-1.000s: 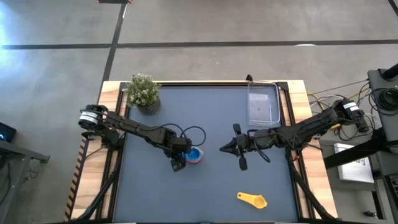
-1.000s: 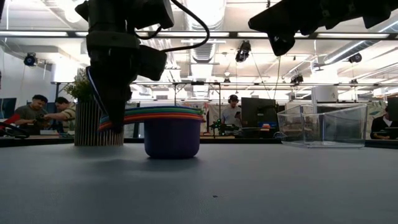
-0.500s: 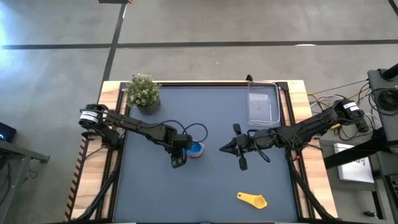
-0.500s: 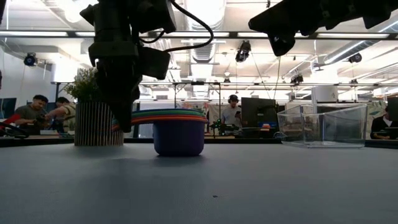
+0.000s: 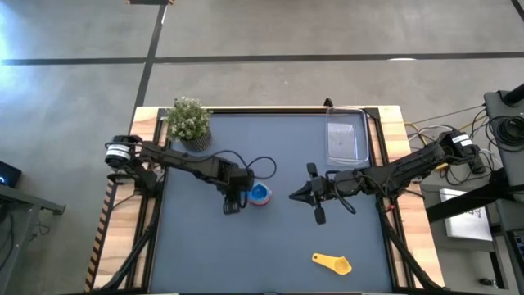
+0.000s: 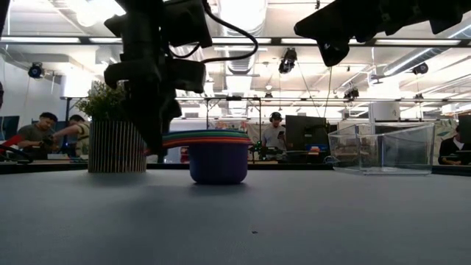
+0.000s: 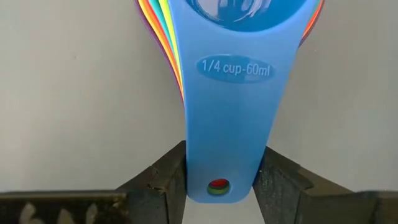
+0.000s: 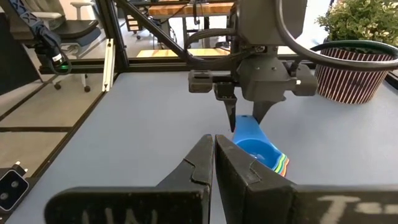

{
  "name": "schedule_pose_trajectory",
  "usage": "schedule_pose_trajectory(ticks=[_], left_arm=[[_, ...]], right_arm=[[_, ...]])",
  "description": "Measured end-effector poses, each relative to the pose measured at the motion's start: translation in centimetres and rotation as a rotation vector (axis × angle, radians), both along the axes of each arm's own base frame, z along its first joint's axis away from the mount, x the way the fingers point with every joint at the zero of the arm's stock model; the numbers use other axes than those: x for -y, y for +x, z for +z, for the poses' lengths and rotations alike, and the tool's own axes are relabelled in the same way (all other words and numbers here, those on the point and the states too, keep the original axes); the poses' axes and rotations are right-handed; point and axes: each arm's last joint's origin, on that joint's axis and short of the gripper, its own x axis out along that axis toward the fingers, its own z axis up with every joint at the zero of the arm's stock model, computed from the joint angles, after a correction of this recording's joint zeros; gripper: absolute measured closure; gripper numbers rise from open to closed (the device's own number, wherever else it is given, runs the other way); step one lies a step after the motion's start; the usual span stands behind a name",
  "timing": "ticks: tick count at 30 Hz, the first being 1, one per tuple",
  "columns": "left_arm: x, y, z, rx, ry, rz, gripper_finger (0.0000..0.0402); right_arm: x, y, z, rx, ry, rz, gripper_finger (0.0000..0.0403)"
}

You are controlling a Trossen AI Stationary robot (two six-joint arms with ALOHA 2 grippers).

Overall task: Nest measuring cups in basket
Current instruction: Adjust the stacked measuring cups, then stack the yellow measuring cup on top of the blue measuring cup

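A nested stack of measuring cups (image 5: 260,194) stands on the dark mat near the table's middle, light blue on top and purple at the bottom (image 6: 218,163). Its handles point toward the near left. My left gripper (image 5: 232,205) is shut on those handles. A lone yellow measuring cup (image 5: 332,263) lies near the front edge. The clear basket (image 5: 346,135) stands at the far right. My right gripper (image 5: 295,195) hangs shut above the mat, right of the stack, touching nothing. My left gripper pinches the stacked handles between its two fingers (image 7: 166,180), one on each long edge, near the free end of the light blue handle (image 7: 217,168). The fingers come from above, pointing steeply down, and lie across the handles. The stack stays level with its purple bottom on the mat.
A small potted plant (image 5: 189,121) stands at the far left corner. Bare mat lies between the stack and the basket (image 6: 379,147). People sit at desks in the room beyond the table.
My left gripper has gone toward the table's far edge and rolled about its own axis. The stack has slid along the mat with it, toward the far right, and its handles have swung round somewhat.
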Motion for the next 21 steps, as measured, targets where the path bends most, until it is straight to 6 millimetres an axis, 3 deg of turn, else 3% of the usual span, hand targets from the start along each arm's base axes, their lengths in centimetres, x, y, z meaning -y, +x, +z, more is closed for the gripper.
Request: schedule_pose_trajectory(ticks=[9,15,21], left_arm=[[-0.3,0.0,0.0,0.000,-0.035,-0.032,0.0256],[-0.2,-0.1,0.1,0.001,-0.052,-0.031,0.0198],[-0.2,-0.8,1.7,0.023,-0.055,-0.023,0.0139]], right_arm=[[0.0,0.0,-0.1,-0.003,-0.001,0.000,0.0394],[0.0,0.0,-0.1,-0.003,-0.001,0.000,0.0394],[0.0,0.0,-0.1,-0.004,-0.001,0.000,0.0394]])
